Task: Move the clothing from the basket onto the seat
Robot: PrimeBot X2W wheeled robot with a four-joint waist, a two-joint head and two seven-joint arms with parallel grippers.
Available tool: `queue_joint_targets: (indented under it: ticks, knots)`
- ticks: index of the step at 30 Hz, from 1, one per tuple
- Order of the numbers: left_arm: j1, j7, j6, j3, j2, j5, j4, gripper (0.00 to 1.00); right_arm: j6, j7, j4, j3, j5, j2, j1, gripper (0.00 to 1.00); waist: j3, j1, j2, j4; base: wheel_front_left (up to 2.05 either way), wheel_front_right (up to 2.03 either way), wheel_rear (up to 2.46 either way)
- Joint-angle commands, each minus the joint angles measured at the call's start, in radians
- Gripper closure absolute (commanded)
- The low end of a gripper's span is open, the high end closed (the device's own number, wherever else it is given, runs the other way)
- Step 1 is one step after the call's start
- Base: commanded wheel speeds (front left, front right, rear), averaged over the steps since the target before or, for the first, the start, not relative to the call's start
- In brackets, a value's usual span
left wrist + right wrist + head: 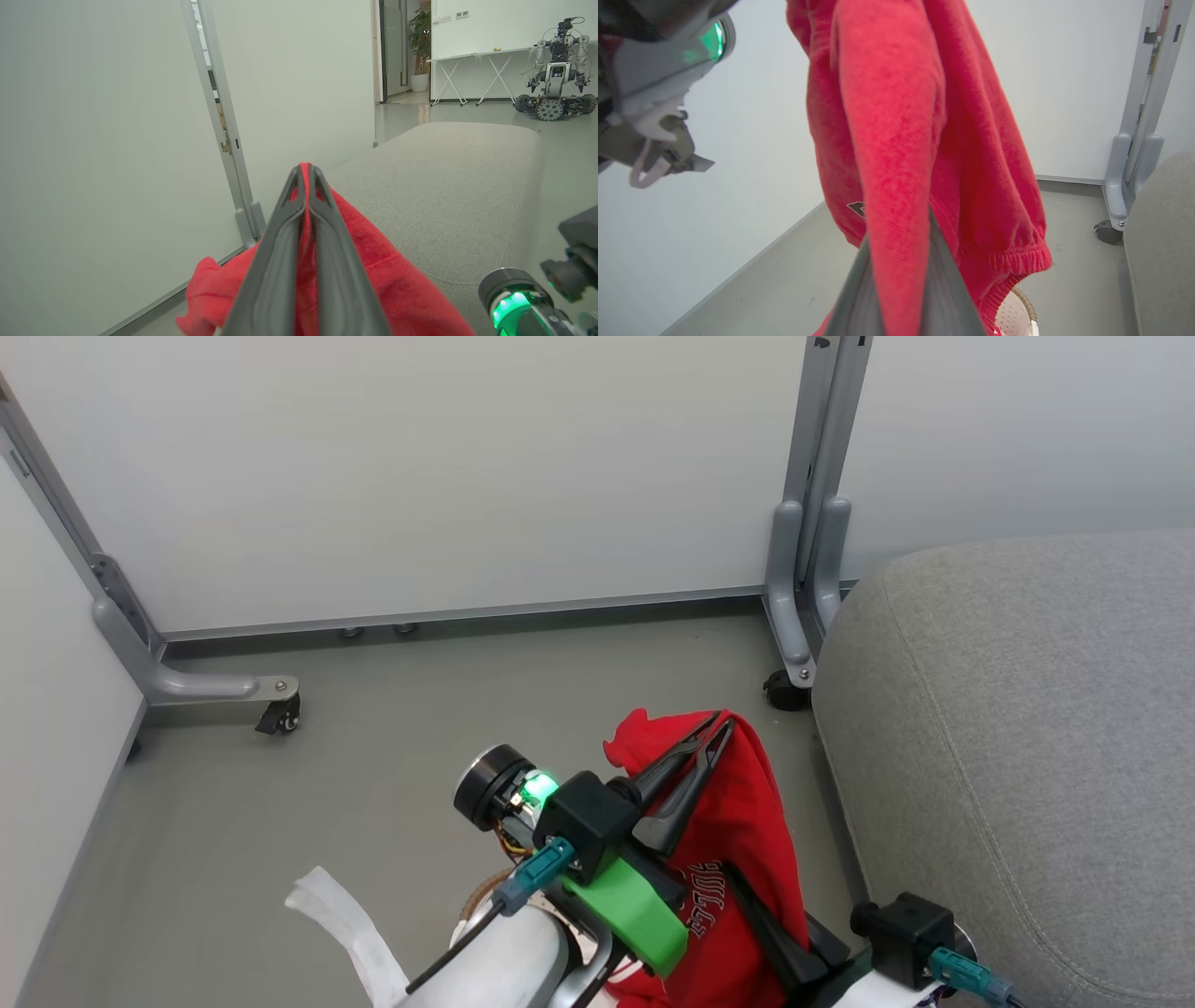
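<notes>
Currently, item one: left pincer (pixel 717 726) clamped tight on red clothing (pixel 747 821), cloth draping below its tips. Item two: right pincer (pixel 899 242) pinching a hanging fold of the clothing. Grey seat (pixel 1027 728) just right of both pincers; basket (pixel 1017 312) beneath.

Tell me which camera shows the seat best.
The left wrist view: the seat stretches away with most of its top and its far end visible past the red garment. The head view shows one rounded end with a stitched seam; the right wrist view catches an edge.
</notes>
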Motion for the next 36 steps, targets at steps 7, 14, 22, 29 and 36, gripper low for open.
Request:
queue_joint_targets:
  ticks: [7, 14, 22, 29, 36]
  knots:
    - [-0.008, 0.022, 0.035, 0.007, 0.002, -0.012, 0.02, 0.0, 0.0, -0.003, -0.007, -0.001, -0.01, -0.007, 0.007, 1.0, 0.002, 0.0, 0.0, -0.005, 0.0, 0.0, 0.0]
    - [-0.019, 0.038, 0.049, -0.001, 0.004, -0.008, 0.033, 0.0, 0.0, -0.003, -0.008, -0.005, -0.016, -0.005, 0.007, 1.0, 0.001, 0.0, 0.0, -0.007, 0.0, 0.0, 0.0]
    - [-0.02, 0.034, 0.056, -0.008, 0.014, -0.006, 0.037, 0.0, 0.0, -0.003, -0.012, -0.01, -0.018, -0.003, 0.011, 1.0, -0.002, 0.0, 0.0, -0.009, 0.0, 0.0, 0.0]
    - [-0.003, 0.037, 0.067, -0.003, 0.023, -0.019, 0.041, 0.0, 0.0, -0.003, -0.017, -0.021, -0.021, -0.002, 0.011, 1.0, 0.0, 0.0, 0.0, -0.022, 0.0, 0.0, 0.0]
    - [0.035, 0.023, 0.088, 0.019, 0.033, -0.047, 0.045, 0.0, 0.0, -0.003, -0.028, -0.044, -0.027, -0.008, 0.003, 1.0, 0.016, 0.0, 0.0, -0.066, 0.0, 0.0, 0.0]
